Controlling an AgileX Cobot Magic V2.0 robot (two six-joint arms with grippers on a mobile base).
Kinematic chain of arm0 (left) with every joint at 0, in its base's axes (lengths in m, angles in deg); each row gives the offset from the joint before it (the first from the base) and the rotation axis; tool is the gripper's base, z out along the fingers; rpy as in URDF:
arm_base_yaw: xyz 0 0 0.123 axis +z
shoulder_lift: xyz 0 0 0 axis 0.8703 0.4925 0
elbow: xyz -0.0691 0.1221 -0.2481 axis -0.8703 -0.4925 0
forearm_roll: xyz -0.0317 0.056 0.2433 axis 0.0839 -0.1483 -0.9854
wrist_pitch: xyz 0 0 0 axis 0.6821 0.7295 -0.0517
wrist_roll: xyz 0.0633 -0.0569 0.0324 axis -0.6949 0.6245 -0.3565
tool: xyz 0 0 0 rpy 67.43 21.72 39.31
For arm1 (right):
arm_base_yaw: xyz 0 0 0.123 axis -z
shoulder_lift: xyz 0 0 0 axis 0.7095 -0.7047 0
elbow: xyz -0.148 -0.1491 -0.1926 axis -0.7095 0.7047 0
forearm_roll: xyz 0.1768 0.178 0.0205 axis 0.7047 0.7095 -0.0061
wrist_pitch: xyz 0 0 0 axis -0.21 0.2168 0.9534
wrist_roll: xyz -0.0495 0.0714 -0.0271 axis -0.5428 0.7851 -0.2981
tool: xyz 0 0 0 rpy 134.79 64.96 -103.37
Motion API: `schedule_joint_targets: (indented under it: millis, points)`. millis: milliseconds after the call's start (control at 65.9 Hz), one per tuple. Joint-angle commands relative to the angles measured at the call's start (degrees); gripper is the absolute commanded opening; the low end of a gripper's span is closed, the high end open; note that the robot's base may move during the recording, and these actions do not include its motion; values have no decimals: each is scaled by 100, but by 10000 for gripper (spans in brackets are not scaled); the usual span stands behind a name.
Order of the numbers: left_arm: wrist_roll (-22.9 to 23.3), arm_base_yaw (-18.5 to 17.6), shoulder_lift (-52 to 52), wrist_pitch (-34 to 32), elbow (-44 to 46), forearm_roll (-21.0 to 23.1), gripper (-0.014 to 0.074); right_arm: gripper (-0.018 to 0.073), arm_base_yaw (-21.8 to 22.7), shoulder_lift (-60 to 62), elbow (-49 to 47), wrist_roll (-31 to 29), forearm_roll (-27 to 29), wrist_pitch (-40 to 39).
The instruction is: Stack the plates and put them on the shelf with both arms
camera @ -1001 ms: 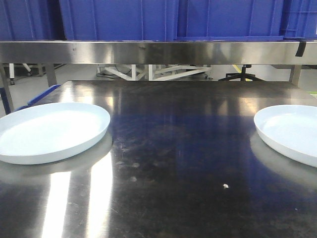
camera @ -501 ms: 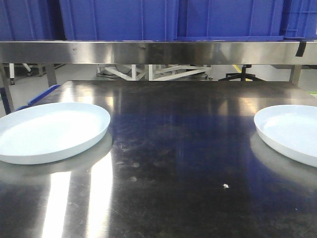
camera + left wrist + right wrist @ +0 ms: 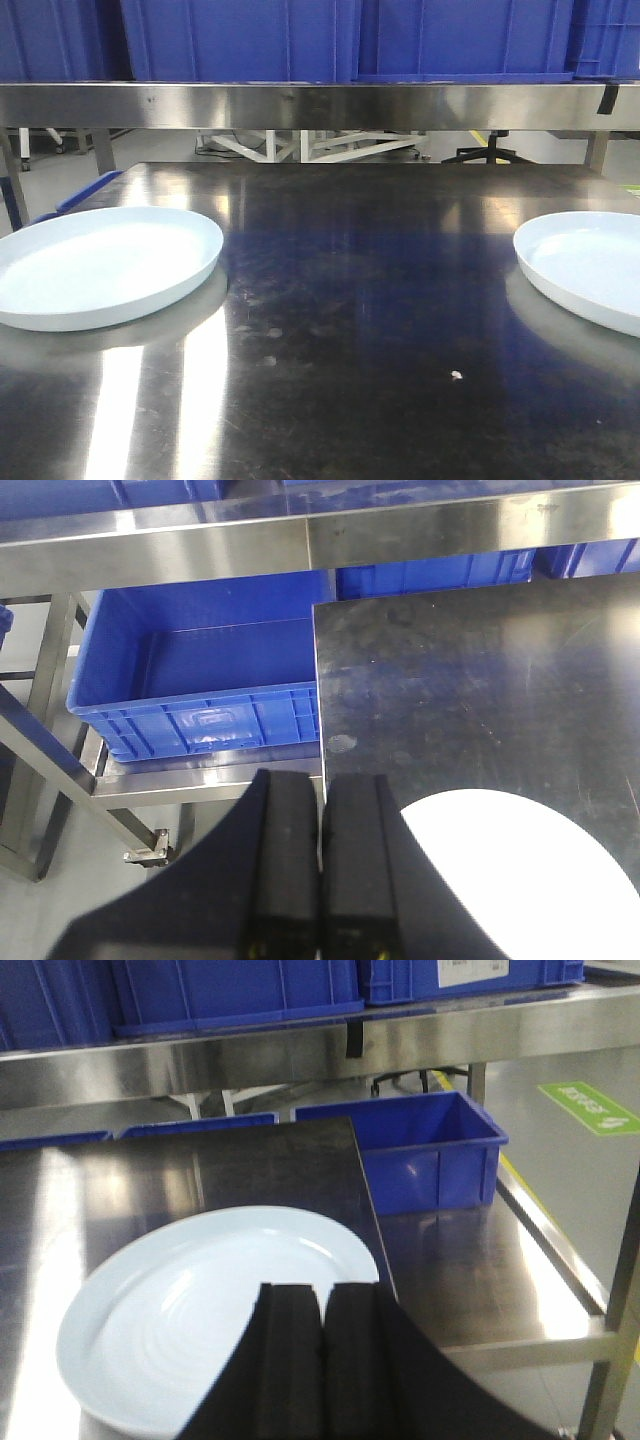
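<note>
Grippers in the foreground: the left gripper (image 3: 320, 790) hangs over the left edge of the steel table (image 3: 380, 300), fingers pressed together on nothing, with the left plate (image 3: 500, 870) just beside it. The right gripper (image 3: 322, 1300), likewise closed and empty, hovers above the near rim of the right plate (image 3: 200, 1300). Both white plates lie flat, well apart, at opposite ends of the tabletop. Beyond them, a steel shelf (image 3: 320, 105) carries blue crates (image 3: 240, 40).

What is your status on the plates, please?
Left gripper and right gripper: jaws shut, empty. Left plate and right plate apart on the table, unstacked. Only a small white speck between them.
</note>
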Motion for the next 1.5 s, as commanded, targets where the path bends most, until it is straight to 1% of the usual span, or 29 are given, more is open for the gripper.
schedule_joint_targets:
  millis: [0,121,182,243,410,470,561,728,865,1001,1214,1366,1457,1487]
  points:
    - [8,-42,-89,-389,167,-38,83,55,36,109,-1,62,0,-1213]
    - [8,-42,-89,-338,167,-38,83,55,36,109,-8,165,55,-2264]
    - [8,-42,-89,-338,167,-38,83,55,21,109,-105,364,85,-2350]
    - [8,-42,-89,-338,167,-38,83,55,15,104,-324,394,86,-2029]
    - [8,-42,-89,-324,167,-38,83,55,15,-114,-1359,389,86,-270]
    - [8,-42,-89,-324,167,-38,83,55,15,-412,-1786,389,86,128]
    - [8,-42,-89,-324,167,-38,83,55,7,-1051,-2342,389,86,629]
    - [8,-42,-89,-299,167,-38,83,55,2,-2924,-3410,389,86,1433]
    - [8,-42,-89,-289,167,-38,83,55,2,-4292,-4156,233,86,1829]
    - [8,-42,-89,-285,167,-38,83,55,2,-5137,-4603,240,138,1873]
    - [8,-42,-89,-359,167,-26,83,55,2,-5749,-4706,240,175,1878]
    - [8,-42,-89,-421,167,-26,83,55,2,-6016,-4706,240,175,2060]
    - [8,-42,-89,-280,167,45,83,65,2,-6099,-4706,240,175,2060]
    - [8,-42,-89,-210,167,71,83,88,2,-6113,-4706,240,161,2060]
